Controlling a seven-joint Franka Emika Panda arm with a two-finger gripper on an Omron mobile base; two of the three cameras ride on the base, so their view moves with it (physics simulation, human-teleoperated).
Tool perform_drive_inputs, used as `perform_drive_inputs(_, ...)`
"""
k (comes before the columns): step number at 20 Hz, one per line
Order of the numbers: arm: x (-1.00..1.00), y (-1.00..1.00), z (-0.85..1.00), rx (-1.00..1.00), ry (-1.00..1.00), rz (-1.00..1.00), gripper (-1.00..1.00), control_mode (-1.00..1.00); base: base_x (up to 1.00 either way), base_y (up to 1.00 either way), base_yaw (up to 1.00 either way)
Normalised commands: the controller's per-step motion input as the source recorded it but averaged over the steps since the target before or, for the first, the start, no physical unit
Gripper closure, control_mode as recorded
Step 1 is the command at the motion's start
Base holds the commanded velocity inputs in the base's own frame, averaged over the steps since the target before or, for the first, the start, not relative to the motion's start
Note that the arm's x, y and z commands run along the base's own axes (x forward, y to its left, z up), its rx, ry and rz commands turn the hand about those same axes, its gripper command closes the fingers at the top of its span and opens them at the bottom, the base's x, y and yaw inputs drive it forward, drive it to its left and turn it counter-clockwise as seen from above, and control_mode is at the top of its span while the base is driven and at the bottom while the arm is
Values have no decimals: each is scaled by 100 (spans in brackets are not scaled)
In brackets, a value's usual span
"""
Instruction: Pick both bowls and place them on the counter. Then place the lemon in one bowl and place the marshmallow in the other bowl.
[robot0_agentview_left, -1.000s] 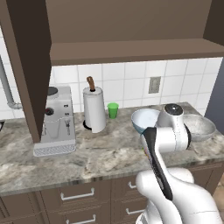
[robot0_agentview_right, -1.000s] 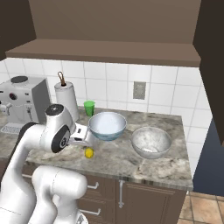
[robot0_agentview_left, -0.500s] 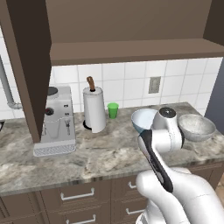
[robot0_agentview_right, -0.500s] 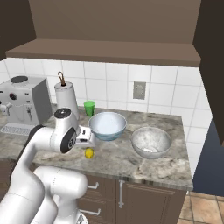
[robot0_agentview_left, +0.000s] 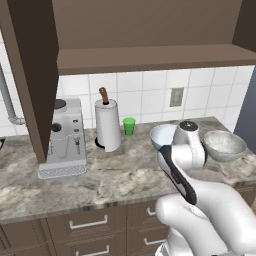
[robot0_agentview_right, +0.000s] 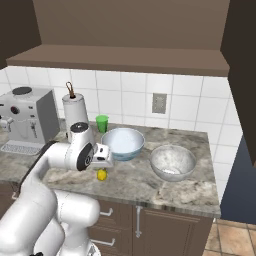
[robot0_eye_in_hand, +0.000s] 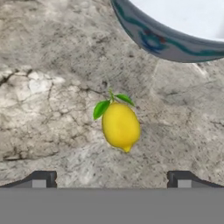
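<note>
Both bowls stand on the counter (robot0_agentview_right: 135, 182). The white bowl with the blue-and-red pattern (robot0_agentview_right: 122, 142) (robot0_agentview_left: 162, 136) (robot0_eye_in_hand: 175, 37) is the left one, and the grey-white marbled bowl (robot0_agentview_right: 172, 162) (robot0_agentview_left: 224, 145) is to its right. The lemon (robot0_agentview_right: 102, 174) (robot0_eye_in_hand: 120, 127), yellow with green leaves, lies on the stone just in front of the patterned bowl. My gripper (robot0_eye_in_hand: 111, 180) (robot0_agentview_right: 103, 166) hangs right above the lemon, pointing down, open, with nothing between its fingertips (robot0_eye_in_hand: 41, 179). The marshmallow is hidden from me.
A green cup (robot0_agentview_right: 102, 123) and a paper towel roll (robot0_agentview_right: 75, 111) stand by the tiled wall behind the bowls. A coffee machine (robot0_agentview_left: 64, 137) is at the left end. A brown cabinet shelf (robot0_agentview_right: 120, 57) overhangs the counter.
My hand has crept a little toward the lemon and the patterned bowl. The jaws stayed open, and the bowls and the lemon have not moved.
</note>
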Motion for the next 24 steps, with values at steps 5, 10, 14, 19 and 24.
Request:
perform_drive_inputs(5,18,-5,-33,1,2,0,-100,-100,0,0,0)
perform_drive_inputs(10,18,-5,-31,0,0,0,-100,-100,0,0,0)
perform_drive_inputs(14,12,-1,-36,0,4,0,-100,-100,0,0,0)
perform_drive_inputs(19,8,0,-31,0,6,0,-100,-100,0,0,0)
perform_drive_inputs(24,1,0,-28,0,6,0,-100,-100,0,0,0)
